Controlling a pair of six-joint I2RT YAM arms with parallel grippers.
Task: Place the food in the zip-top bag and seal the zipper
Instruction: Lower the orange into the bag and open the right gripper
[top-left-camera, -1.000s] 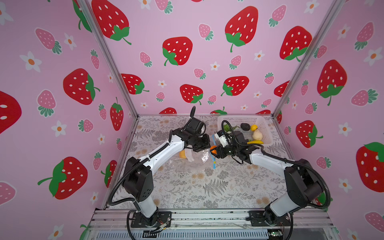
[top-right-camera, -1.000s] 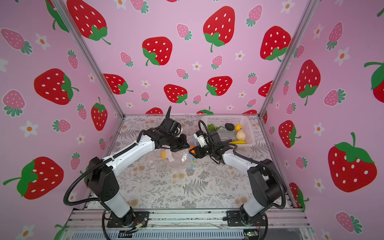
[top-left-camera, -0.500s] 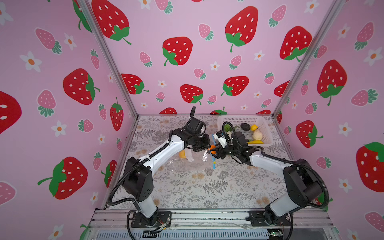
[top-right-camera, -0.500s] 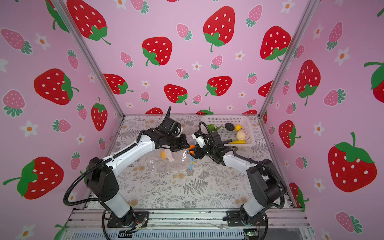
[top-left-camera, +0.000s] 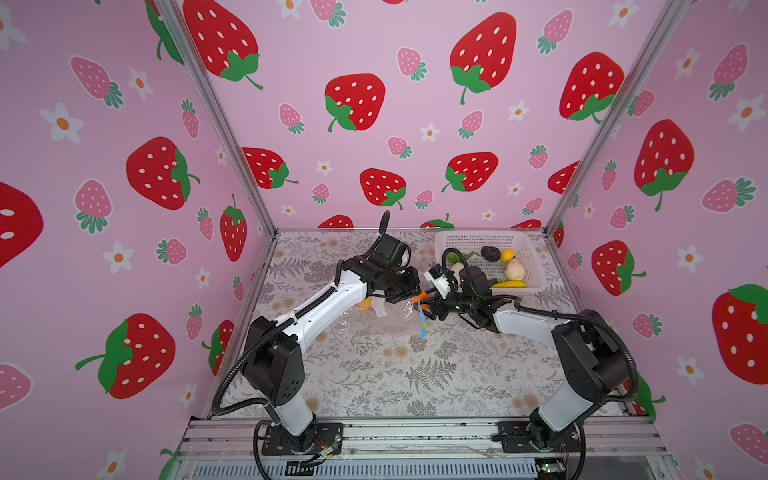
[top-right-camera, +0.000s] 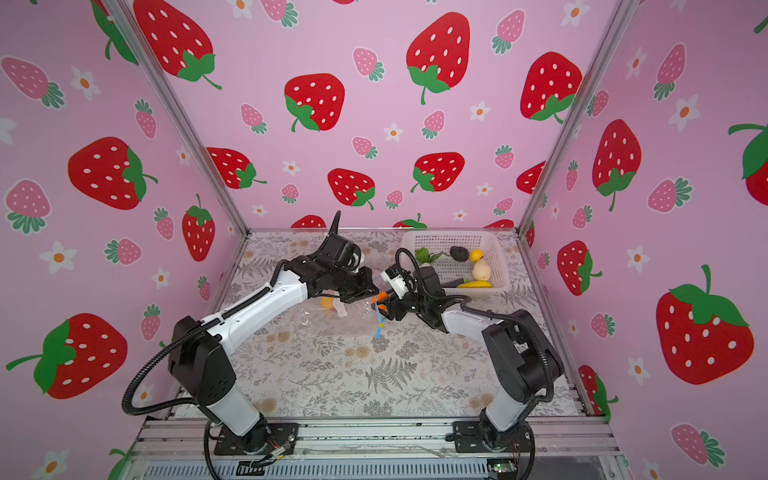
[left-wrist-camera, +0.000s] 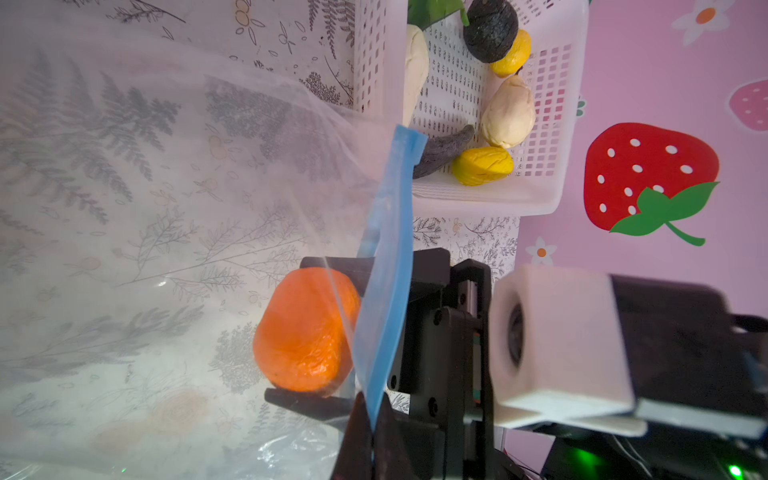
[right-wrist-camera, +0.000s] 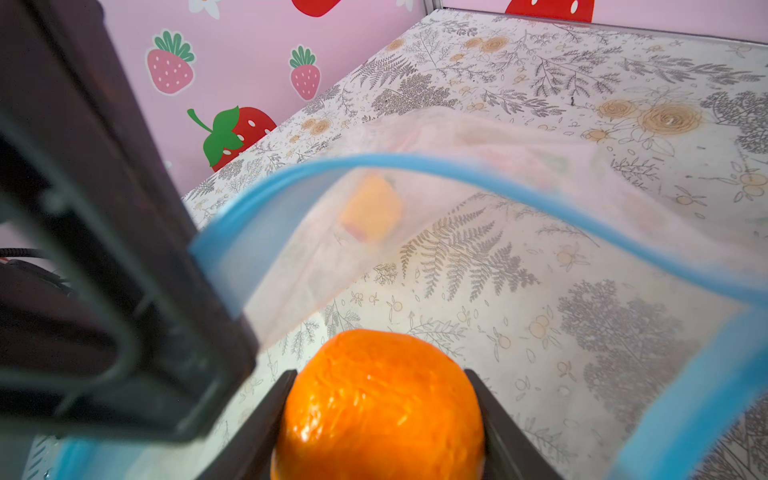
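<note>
Both top views look down from high in front over my whole fern-printed table (top-left-camera: 415, 374). My wrist cameras sit close, both catching the round orange toy fruit (left-wrist-camera: 305, 332) and light-blue zipper strip (left-wrist-camera: 386, 266).

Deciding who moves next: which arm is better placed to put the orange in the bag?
Right. The right pincer grips the orange at the bag's open mouth; the left pincer is clamped on the zipper strip, holding that mouth open.

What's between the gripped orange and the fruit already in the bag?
Nothing solid: the right wrist view shows only bare zip-top bag floor between orange and yellowish fruit.
</note>
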